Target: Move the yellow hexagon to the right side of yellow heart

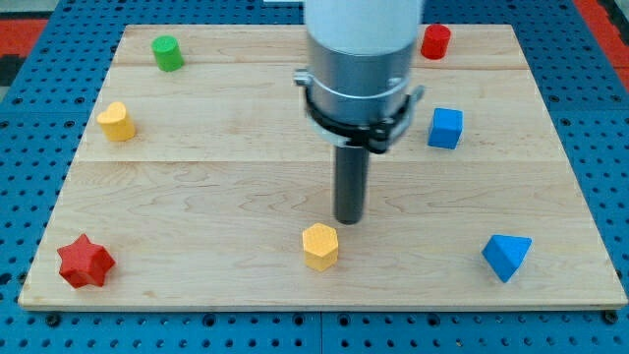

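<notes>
Wooden board (pixel 197 197); red cylinder (pixel 435 41) in full view.

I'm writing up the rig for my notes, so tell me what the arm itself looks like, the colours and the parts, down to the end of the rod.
A wide white cylindrical housing at the view's top steps down to a grey metal collar ringed by a black clamp band with small side tabs. Below it hangs a straight dark grey rod, smooth and round, ending in my tip. No cables or markings show.
</notes>
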Robot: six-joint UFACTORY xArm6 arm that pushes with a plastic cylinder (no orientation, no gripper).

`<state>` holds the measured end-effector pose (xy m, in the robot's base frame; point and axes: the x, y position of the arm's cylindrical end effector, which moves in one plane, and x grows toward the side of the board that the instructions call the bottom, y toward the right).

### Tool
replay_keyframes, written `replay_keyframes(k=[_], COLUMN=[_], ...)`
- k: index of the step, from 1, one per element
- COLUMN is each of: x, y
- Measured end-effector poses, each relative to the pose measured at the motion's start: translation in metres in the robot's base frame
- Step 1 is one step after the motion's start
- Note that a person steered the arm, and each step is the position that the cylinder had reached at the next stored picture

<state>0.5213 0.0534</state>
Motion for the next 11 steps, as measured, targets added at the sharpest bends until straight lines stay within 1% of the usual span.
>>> replay_keyframes(k=[1,2,3,4,6,7,8,9,11], x=[0.032,0.066,0.057,0.007,0.016,0.016,0.01,-0.026,-0.095], y=[0.056,0.024,-0.043,-0.056,-0.074,-0.1,-0.14,-0.167,-0.115])
